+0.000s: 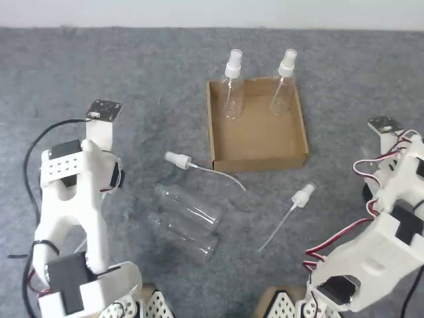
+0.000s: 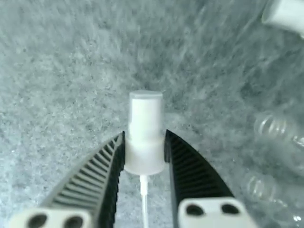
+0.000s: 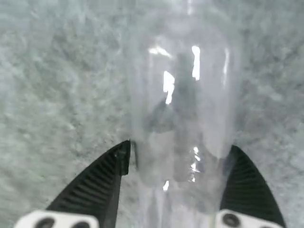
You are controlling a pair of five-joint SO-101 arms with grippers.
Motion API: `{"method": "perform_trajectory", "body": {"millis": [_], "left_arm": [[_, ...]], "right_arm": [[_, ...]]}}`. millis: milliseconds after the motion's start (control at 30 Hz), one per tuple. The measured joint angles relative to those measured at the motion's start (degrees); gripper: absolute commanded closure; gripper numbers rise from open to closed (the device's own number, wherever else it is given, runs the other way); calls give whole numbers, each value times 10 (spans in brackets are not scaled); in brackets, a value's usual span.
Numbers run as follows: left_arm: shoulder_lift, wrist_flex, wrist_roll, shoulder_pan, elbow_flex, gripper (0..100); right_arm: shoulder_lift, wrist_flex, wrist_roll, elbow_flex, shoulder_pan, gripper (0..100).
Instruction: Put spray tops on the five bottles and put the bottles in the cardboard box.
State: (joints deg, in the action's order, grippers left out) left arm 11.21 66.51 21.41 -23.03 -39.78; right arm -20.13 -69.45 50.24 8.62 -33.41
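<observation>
I am holding a spray top between the left fingers, which are set narrow on its collar, its thin tube running back between them. The right fingers are spread wide around a clear bottle, pressing its body on both sides; its neck is out of sight.

I am judging the step in hand to be mating these two. I am planning to line the tube up over the neck first, feed it straight in, then twist, while clamping the bottle firmly against slipping.

On the table, two bare bottles are lying side by side, touching. One loose top is lying just beside the cardboard box, and another loose top is lying near it. Two capped bottles are standing along the box's far wall, so its near half is offering open room.
</observation>
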Motion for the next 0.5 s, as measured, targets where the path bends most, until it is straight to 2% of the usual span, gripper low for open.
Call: {"method": "perform_trajectory", "body": {"millis": [267,500], "left_arm": [[2,0,0,-1,10,869],[-18,-35,-34,-1,27,847]], "right_arm": [[0,0,0,-2,5,724],[0,0,3,-2,5,724]]}}
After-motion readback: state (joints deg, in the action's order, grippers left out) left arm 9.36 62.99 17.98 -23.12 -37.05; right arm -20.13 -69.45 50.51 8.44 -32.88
